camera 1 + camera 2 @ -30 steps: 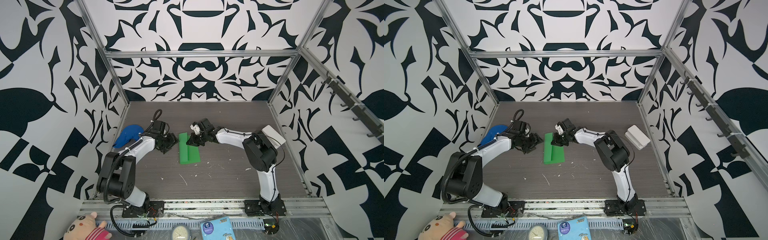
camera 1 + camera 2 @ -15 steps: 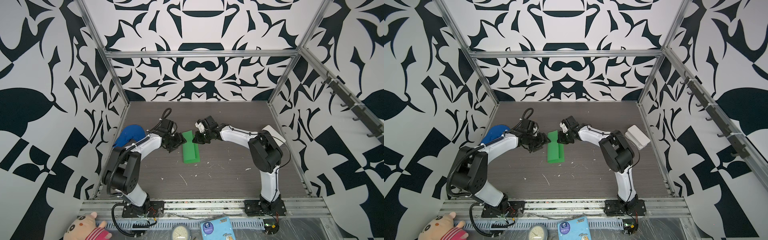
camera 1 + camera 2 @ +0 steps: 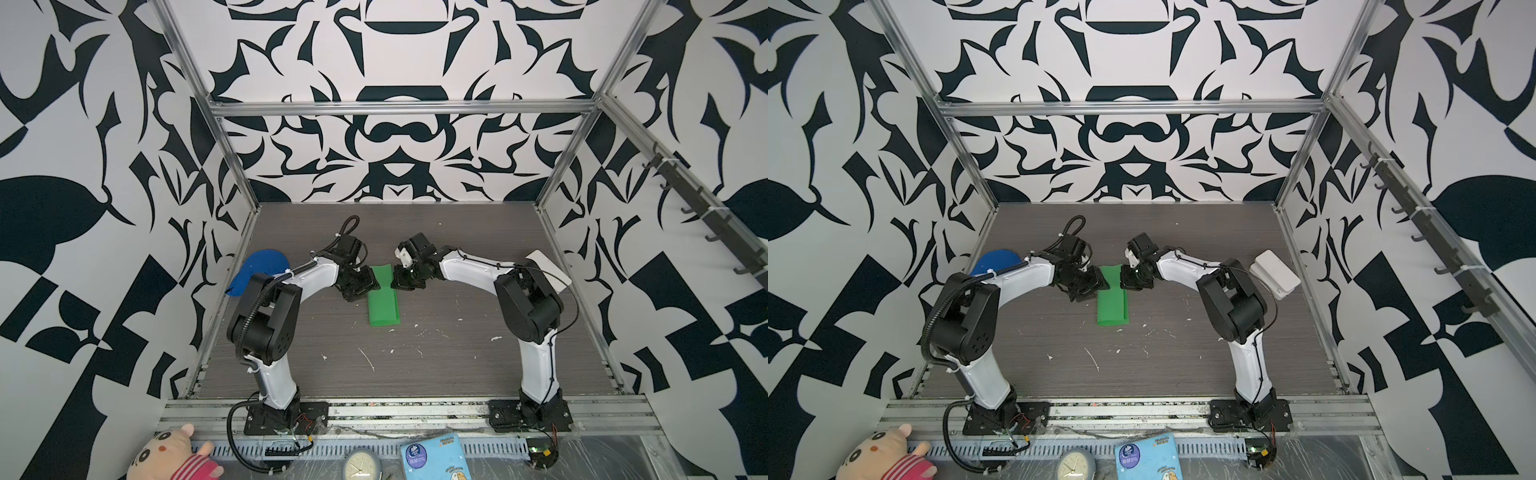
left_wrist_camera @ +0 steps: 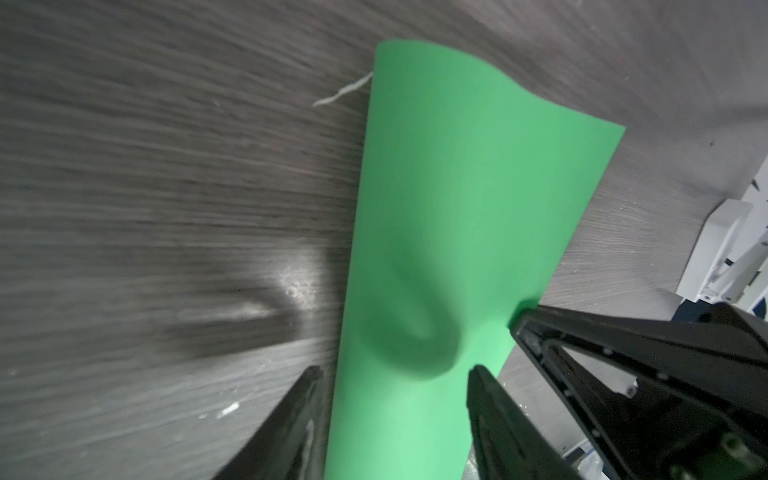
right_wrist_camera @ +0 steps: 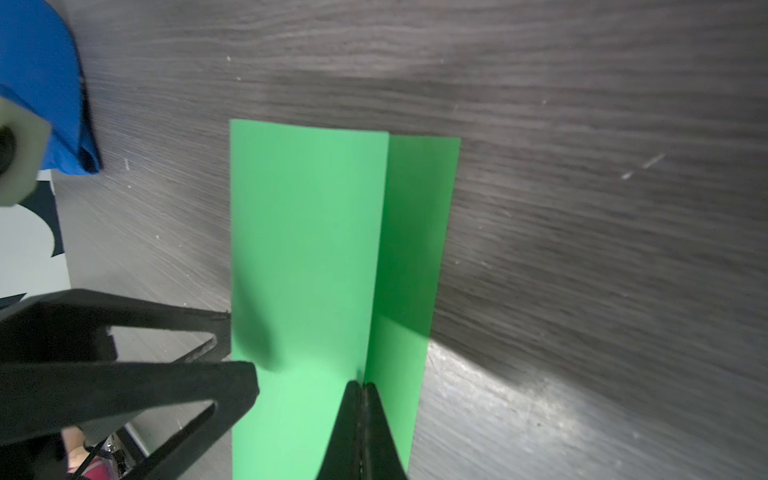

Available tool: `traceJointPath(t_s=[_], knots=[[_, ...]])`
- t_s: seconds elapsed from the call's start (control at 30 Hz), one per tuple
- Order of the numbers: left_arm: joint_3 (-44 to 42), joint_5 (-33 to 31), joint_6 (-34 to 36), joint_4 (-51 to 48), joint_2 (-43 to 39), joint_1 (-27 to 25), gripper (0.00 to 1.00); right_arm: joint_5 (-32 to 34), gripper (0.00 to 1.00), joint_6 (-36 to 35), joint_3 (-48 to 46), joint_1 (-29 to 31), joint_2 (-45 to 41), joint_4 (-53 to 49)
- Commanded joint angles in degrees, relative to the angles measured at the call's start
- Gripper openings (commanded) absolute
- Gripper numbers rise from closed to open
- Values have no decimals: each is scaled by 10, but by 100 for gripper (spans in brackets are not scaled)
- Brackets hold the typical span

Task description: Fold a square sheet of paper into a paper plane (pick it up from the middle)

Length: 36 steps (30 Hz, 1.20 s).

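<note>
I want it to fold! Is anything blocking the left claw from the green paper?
Nothing visible is. The left gripper is open with the green paper between its fingers; the right gripper pinches it. The blue cap lies aside.

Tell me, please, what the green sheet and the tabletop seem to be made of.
The green sheet looks like thin matte paper: it keeps a crisp fold and dents softly. The tabletop is probably wood-grain laminate, faintly glossy where light glares.

Black-and-white patterned walls (image 3: 395, 50), grey woodgrain tabletop (image 3: 457, 365)

Blue cap (image 3: 257, 272), wht box (image 3: 549, 267)
</note>
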Motion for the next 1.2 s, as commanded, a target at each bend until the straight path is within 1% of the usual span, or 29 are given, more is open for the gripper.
traceJointPath(t_s=[0.0, 0.4, 0.7, 0.8, 1.07, 1.17], knots=[[13, -6, 7, -35, 16, -1, 56, 8, 0, -6, 19, -1, 4, -8], [23, 8, 12, -38, 35, -1, 46, 23, 0, -14, 26, -1, 14, -15], [33, -8, 11, -61, 49, -6, 44, 24, 0, -18, 29, -1, 17, -18], [46, -25, 11, -80, 58, -11, 43, 24, 0, -19, 29, -1, 17, -20], [88, -86, 11, -150, 87, -31, 37, 15, 18, -10, 16, -10, -16, -5], [93, -91, 8, -158, 92, -33, 37, 13, 23, -2, -8, -20, -37, 17]])
